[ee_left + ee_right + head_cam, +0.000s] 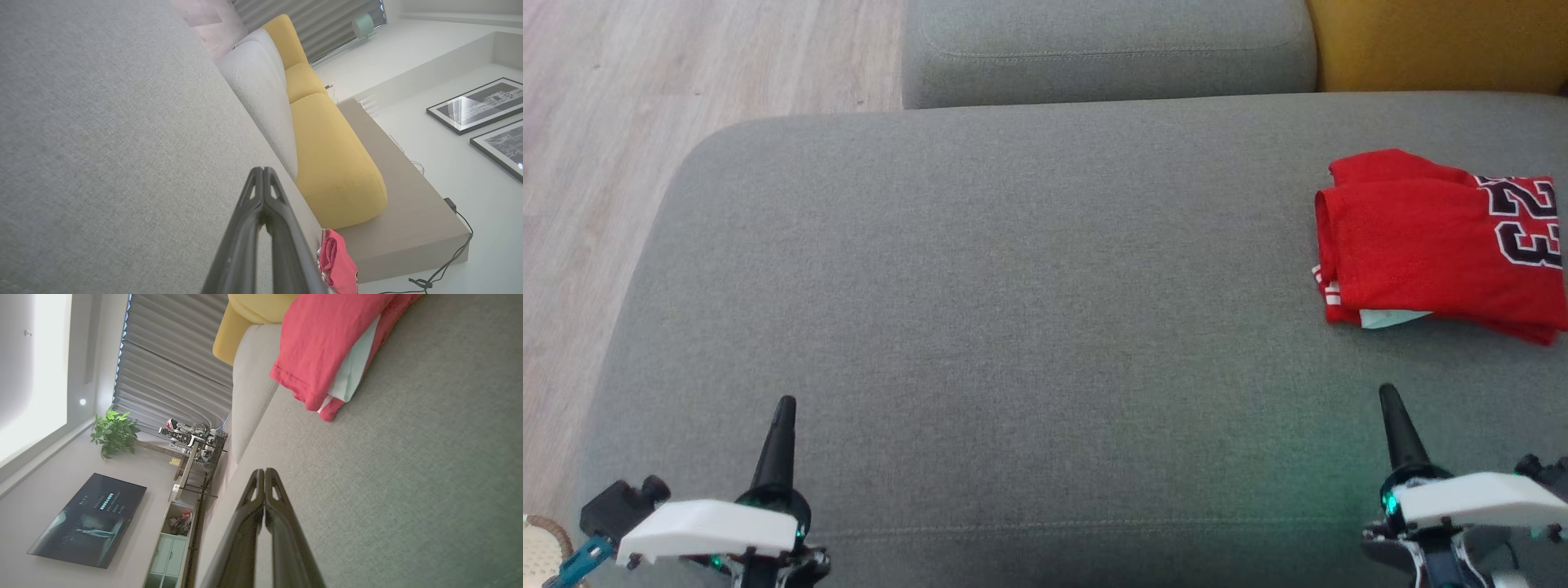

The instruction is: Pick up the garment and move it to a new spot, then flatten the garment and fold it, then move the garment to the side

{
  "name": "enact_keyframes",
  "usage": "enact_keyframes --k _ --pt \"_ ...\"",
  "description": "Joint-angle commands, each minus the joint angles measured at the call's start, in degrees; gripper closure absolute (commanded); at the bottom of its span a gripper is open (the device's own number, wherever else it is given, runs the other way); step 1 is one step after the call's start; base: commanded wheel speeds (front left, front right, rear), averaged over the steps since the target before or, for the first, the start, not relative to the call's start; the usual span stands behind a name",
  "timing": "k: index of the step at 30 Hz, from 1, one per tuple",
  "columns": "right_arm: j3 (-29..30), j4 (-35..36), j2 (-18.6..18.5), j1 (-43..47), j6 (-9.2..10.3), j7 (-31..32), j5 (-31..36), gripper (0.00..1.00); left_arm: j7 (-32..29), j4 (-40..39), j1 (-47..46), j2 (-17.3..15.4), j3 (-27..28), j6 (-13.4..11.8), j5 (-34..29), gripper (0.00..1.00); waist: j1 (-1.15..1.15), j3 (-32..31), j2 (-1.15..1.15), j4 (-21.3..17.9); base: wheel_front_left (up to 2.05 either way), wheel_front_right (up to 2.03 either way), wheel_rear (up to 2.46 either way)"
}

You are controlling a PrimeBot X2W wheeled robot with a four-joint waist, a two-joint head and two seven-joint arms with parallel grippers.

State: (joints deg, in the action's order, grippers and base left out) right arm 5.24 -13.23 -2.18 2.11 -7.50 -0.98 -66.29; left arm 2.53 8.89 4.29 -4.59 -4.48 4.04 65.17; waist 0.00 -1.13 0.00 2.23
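The garment (1437, 245) is a red jersey with black-and-white numerals, lying folded at the right side of the grey sofa seat (1013, 327). It also appears in the left wrist view as a red bundle (337, 261) and in the right wrist view (327, 351), where a pale inner layer peeks out of the fold. My left gripper (784, 404) (263, 169) is shut and empty near the seat's front left. My right gripper (1387, 390) (264, 471) is shut and empty at the front right, a short way in front of the garment and apart from it.
A grey back cushion (1107, 49) and a yellow cushion (1437, 41) line the far edge of the seat. Wooden floor (605, 163) lies off the seat's left edge. A wicker object (543, 535) sits at the lower left corner.
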Motion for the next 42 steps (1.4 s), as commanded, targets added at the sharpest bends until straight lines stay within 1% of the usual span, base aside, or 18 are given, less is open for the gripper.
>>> enact_keyframes --k 1,39,42 --pt "-0.5 1.7 -1.1 -3.6 0.00 0.4 -1.7 1.00 -0.3 -1.4 -3.7 -0.7 2.3 0.5 1.7 1.00 0.00 0.0 0.00 -0.1 0.00 0.00 0.00" --pt "0.5 -0.8 -1.3 -8.3 0.01 6.8 -26.3 1.00 -6.6 5.0 -10.3 -0.5 8.0 3.4 29.3 1.00 0.00 1.3 0.00 -2.2 0.00 0.00 0.00" --pt "0.5 -0.8 -1.3 -8.3 0.01 6.8 -26.5 1.00 -6.7 5.1 -10.3 -0.4 8.1 3.4 29.4 1.00 0.00 1.3 0.00 -2.2 0.00 0.00 0.00"
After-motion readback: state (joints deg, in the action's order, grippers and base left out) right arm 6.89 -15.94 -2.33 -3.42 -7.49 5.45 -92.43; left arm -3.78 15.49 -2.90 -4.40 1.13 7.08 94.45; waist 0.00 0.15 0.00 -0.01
